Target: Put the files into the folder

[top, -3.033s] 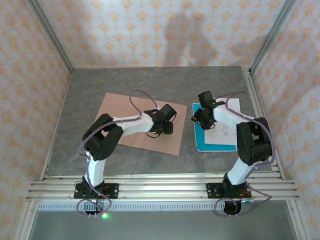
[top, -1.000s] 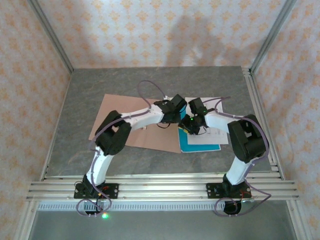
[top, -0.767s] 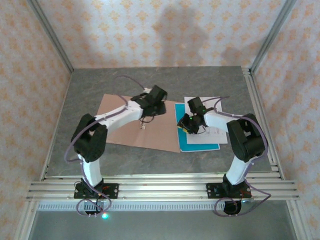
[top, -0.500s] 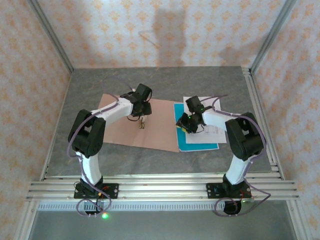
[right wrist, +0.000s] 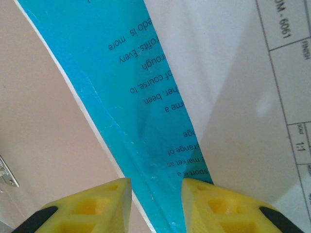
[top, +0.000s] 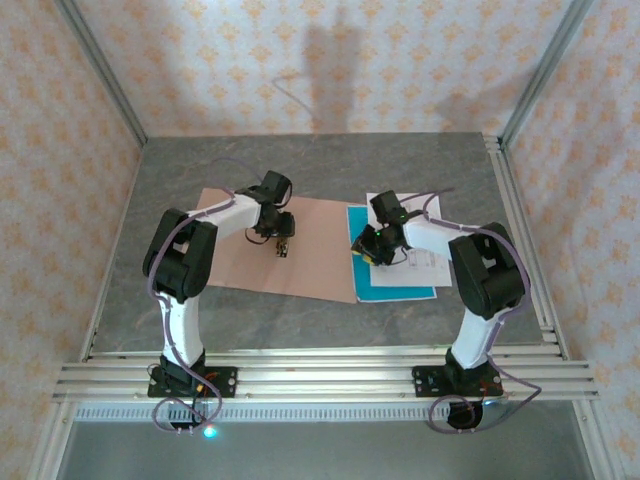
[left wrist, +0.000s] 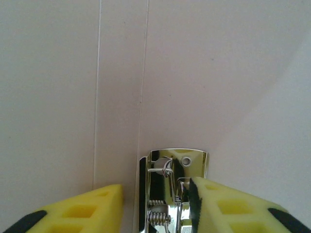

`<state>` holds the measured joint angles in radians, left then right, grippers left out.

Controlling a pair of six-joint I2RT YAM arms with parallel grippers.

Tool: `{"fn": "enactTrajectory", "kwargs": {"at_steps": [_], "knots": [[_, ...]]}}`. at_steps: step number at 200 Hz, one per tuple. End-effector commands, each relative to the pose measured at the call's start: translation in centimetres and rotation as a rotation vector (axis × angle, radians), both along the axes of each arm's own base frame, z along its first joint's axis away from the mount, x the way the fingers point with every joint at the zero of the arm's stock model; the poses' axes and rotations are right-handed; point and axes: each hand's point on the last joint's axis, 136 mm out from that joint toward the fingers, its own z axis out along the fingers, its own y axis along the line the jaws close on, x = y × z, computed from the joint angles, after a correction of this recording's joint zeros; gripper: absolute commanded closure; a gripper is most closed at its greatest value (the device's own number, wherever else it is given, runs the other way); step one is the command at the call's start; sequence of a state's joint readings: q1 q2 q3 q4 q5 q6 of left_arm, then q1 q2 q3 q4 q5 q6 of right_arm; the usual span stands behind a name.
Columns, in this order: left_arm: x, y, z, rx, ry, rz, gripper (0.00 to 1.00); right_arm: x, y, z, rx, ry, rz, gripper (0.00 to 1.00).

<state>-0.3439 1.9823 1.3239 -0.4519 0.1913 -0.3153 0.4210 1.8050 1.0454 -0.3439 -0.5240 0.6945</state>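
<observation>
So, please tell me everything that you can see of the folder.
The folder is thin pinkish-brown card, plain, lying open and flat on the grey table. Fold lines run down its middle, beside a shiny metal spring clip. The left end effector stands open over the clip; the teal sheet meets its right edge.
</observation>
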Motion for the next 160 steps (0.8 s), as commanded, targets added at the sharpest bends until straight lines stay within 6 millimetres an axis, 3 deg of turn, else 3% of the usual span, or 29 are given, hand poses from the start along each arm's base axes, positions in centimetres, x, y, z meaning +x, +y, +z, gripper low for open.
{"fn": "enactTrajectory", "kwargs": {"at_steps": [1, 37, 67, 160], "knots": [[-1.0, 0.2, -1.8, -0.005, 0.047, -0.026, 0.66, -0.5, -0.4, -1.4, -0.047, 0.042, -0.009, 0.67], [-1.5, -0.1, -1.8, -0.056, 0.031, 0.004, 0.81, -0.4, -0.3, -0.9, -0.036, 0.035, -0.017, 0.67], [-2.3, -1.3, -2.0, -0.128, 0.025, 0.033, 0.84, 0.0, 0.5, 0.0, -0.035, 0.025, -0.010, 0.67], [-3.7, -10.5, -2.3, -0.202, -0.013, 0.025, 0.87, 0.3, 1.6, -0.5, -0.073, 0.065, -0.003, 0.67]]}}
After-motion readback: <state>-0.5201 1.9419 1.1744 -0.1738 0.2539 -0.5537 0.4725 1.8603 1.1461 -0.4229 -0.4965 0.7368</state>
